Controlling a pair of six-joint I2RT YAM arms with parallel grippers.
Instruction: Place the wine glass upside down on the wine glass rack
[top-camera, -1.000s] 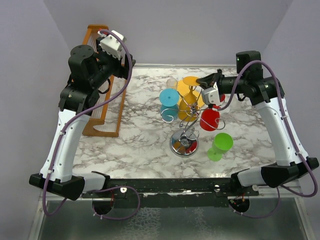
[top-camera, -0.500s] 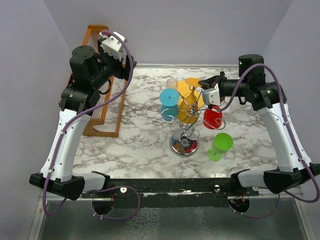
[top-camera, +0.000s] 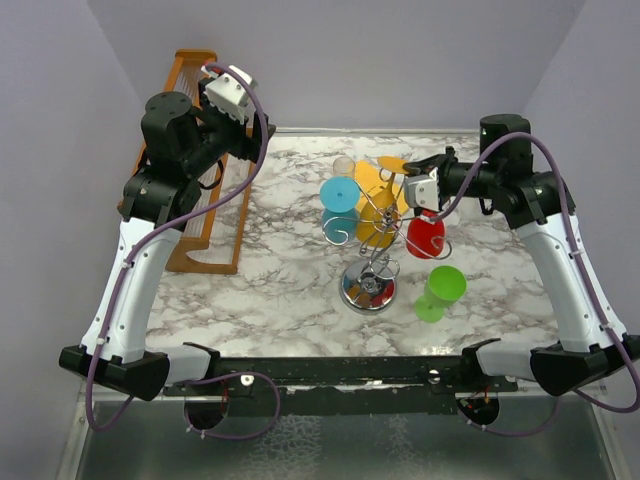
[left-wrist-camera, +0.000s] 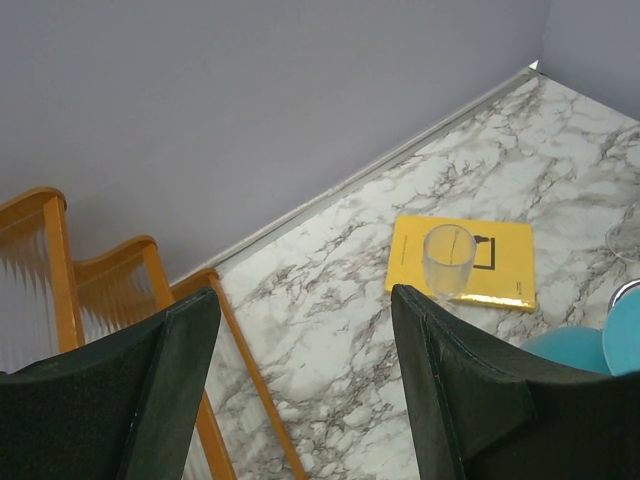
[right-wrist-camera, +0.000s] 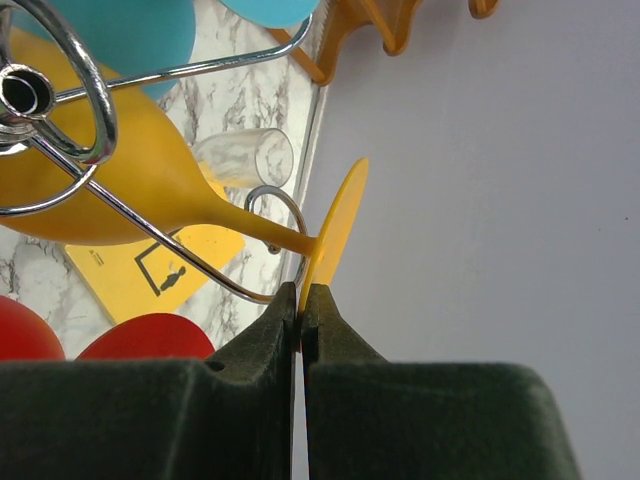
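The chrome wire wine glass rack (top-camera: 371, 250) stands mid-table on its round mirror base. A blue glass (top-camera: 338, 205) and a red glass (top-camera: 423, 236) hang on it upside down. My right gripper (top-camera: 408, 179) is shut on the round foot of the yellow wine glass (right-wrist-camera: 120, 185). The glass is tilted, its stem lying in a curled chrome arm (right-wrist-camera: 275, 215) and its bowl against the rack's stem. My left gripper (top-camera: 262, 135) is open and empty, high over the table's far left. A green glass (top-camera: 438, 292) stands upside down on the table right of the rack.
An orange wooden slatted rack (top-camera: 205, 200) stands along the left edge. A small clear glass (left-wrist-camera: 448, 258) stands on a yellow card (left-wrist-camera: 463, 262) behind the chrome rack. Walls close off the back and both sides.
My right gripper has shifted slightly right and the yellow glass has tilted and settled further into the rack's arm. The left arm has barely moved.
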